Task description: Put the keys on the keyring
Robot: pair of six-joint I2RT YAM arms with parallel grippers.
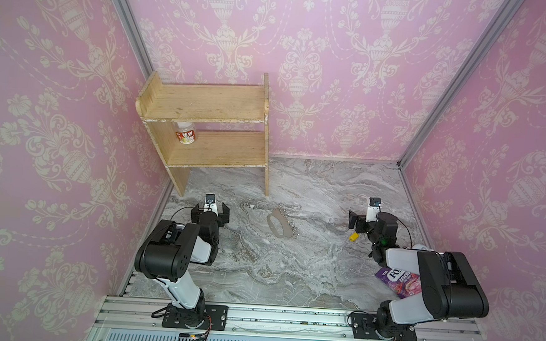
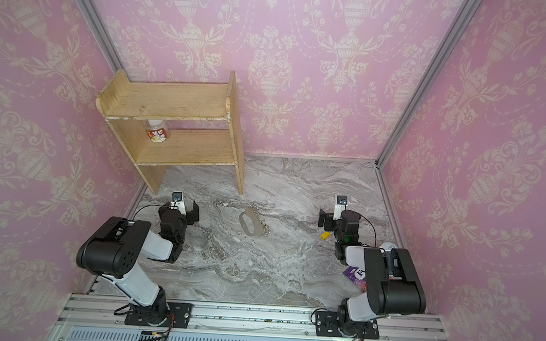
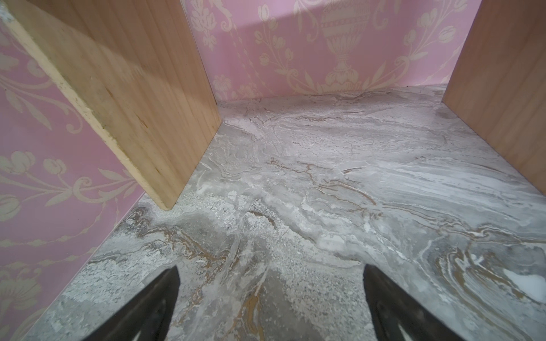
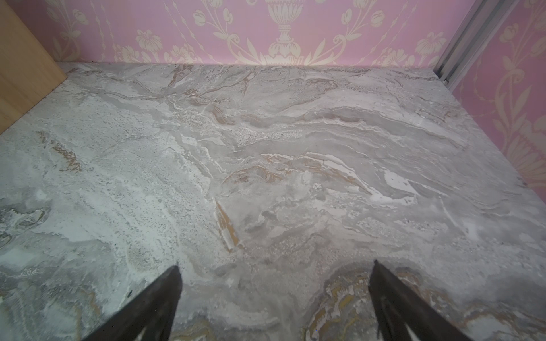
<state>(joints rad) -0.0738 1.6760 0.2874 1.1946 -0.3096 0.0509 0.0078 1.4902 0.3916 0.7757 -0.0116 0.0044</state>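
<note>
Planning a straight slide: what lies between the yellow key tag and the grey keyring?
Nothing but bare marble tabletop lies between the yellow key tag and the keyring; both top views show that stretch, the wrist views do not.

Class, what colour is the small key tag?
The key tag is yellow; clearest in a top view.

The table (image 1: 291, 276) looks like grey veined marble, matt and grainy. The shelf (image 1: 204, 103) is pale bare wood with rough edges. The keyring (image 1: 281, 227) is matt grey, its chain (image 1: 291, 226) shiny metal.
</note>
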